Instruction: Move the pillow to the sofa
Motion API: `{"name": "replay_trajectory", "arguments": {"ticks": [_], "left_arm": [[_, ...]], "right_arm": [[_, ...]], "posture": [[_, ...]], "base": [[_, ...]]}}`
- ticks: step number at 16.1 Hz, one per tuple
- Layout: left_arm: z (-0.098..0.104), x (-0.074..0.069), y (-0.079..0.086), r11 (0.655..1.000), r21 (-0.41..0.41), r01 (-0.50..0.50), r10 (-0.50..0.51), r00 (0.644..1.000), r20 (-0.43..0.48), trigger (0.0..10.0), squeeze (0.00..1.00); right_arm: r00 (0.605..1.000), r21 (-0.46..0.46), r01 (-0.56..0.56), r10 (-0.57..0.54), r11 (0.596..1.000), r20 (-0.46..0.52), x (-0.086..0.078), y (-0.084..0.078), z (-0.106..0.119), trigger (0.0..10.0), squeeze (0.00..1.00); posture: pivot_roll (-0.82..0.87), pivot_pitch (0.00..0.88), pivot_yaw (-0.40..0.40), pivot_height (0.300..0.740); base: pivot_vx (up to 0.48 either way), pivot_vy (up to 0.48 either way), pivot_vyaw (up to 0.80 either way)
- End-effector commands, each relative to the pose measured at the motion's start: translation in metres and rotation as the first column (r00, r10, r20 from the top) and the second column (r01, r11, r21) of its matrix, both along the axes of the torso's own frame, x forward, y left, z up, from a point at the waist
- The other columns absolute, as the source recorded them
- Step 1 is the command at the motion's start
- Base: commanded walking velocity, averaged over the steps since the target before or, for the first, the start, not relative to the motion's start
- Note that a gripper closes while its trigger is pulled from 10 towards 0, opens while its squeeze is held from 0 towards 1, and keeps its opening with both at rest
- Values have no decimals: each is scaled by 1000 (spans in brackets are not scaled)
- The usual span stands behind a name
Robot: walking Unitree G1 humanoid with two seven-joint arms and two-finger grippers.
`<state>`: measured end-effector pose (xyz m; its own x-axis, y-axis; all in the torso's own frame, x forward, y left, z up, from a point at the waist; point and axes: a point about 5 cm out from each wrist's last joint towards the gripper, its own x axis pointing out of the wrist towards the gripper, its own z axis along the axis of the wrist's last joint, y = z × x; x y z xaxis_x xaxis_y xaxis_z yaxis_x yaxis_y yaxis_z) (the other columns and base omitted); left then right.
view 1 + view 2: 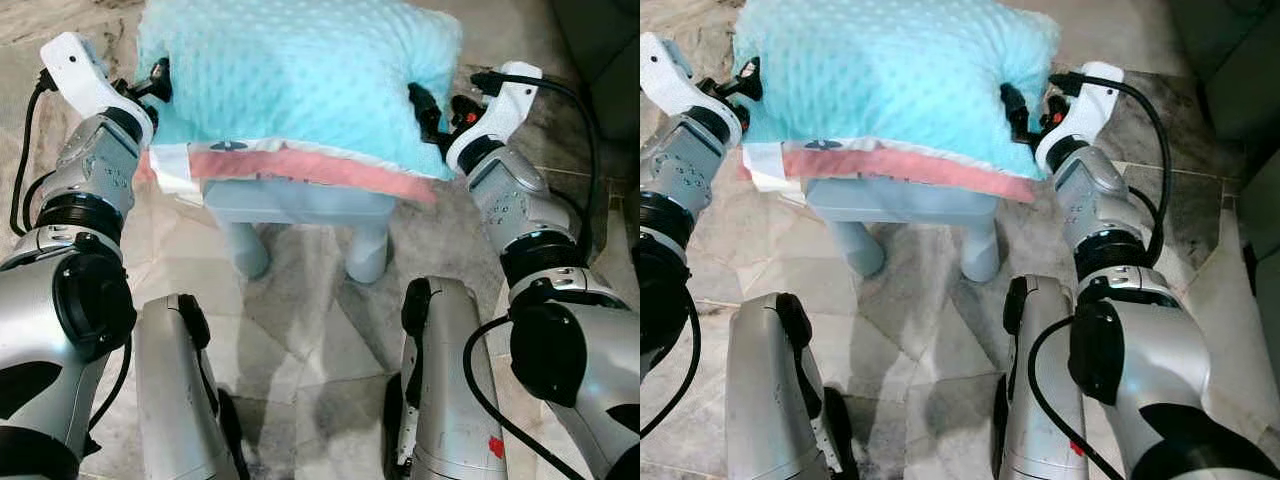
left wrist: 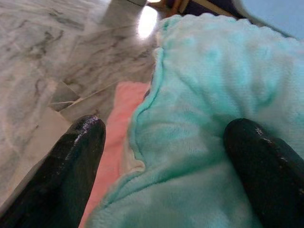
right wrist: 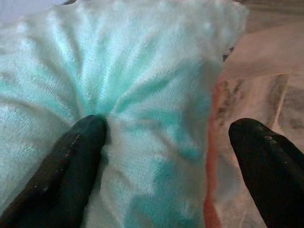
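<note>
Your pillow [image 1: 300,75] lies across a small pale blue stool [image 1: 300,205], overhanging the seat on both sides, with a pink layer [image 1: 310,165] beneath it along the near edge. It looks soft, light and plush, so expect it to dent and sag rather than hold shape; squeeze deep into the two short ends or it may slip out of a shallow pinch.

The left gripper [image 1: 155,85] sits at the pillow's left end and the right gripper [image 1: 425,110] at its right end. Both are spread, with fabric between the fingers but not yet clamped.

The head views give you the stool, the marble floor [image 1: 310,320] and both arms framing the pillow. The wrist views add the contact: on the right, one finger [image 3: 71,161] dimples the fleece while the other hangs clear over the floor; on the left, one finger [image 2: 266,166] rests on the fleece, the other beside the pink edge.
</note>
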<state>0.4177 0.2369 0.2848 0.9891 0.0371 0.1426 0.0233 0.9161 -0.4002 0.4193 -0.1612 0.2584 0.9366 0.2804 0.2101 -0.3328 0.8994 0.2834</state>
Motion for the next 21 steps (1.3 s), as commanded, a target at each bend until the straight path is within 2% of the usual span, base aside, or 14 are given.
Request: {"name": "replay_trajectory", "arguments": {"ticks": [1, 3, 5, 6, 7, 8, 9, 12, 17, 21], "left_arm": [[14, -1, 6, 1000, 23, -7, 6, 999, 40, 10000, 0], [14, -2, 6, 998, 9, 66, -66, 997, 32, 10000, 0], [10, -1, -2, 987, 11, 162, -162, 987, 2, 10000, 0], [7, -1, -8, 971, 22, 238, -238, 971, -18, 10000, 0], [6, -2, -12, 957, -3, 290, -290, 957, -22, 10000, 0], [5, -2, -14, 946, -52, 321, -322, 946, -20, 8824, 0], [2, -3, -13, 934, -111, 340, -344, 939, -23, 0, 0], [-4, -5, -12, 911, -158, 381, -391, 920, -35, 0, 0], [-1, -6, -11, 902, -202, 381, -392, 920, -15, 0, 0], [-3, -6, -11, 901, -204, 384, -396, 918, -19, 0, 0]], "right_arm": [[999, 12, -45, 45, 999, -11, 1, 6, 0, 10000, 0], [993, 41, -121, 121, 992, -8, -1, 8, 0, 10000, 0], [982, 49, -190, 190, 981, -13, -2, 14, -2, 10000, 0], [972, 53, -233, 234, 971, -10, -3, 19, -2, 9216, 0], [964, 55, -264, 265, 963, -3, -4, 22, -3, 1059, 0], [959, 58, -285, 285, 957, 2, -4, 25, -3, 0, 0], [953, 65, -301, 302, 951, 1, -5, 28, -5, 0, 0], [934, 47, -356, 356, 933, 4, -8, 33, -8, 0, 0], [925, 36, -380, 380, 924, 0, -9, 36, -10, 0, 0], [923, 38, -385, 385, 922, -4, -10, 35, -13, 0, 0]], "posture": [[-79, 373, 27, 378], [-79, 373, 28, 378], [-78, 377, 29, 378], [-76, 374, 29, 378], [-76, 374, 29, 378], [-76, 374, 29, 378], [-70, 377, 29, 378], [-69, 378, 31, 378], [-69, 382, 31, 378], [-67, 390, 34, 378]], "base": [[0, 0, 0], [0, 0, 0], [0, 0, 0], [0, 0, 0], [0, 0, 0], [0, 0, 0], [0, 0, 0], [0, 0, 0], [0, 0, 0], [0, 0, 0]]}}
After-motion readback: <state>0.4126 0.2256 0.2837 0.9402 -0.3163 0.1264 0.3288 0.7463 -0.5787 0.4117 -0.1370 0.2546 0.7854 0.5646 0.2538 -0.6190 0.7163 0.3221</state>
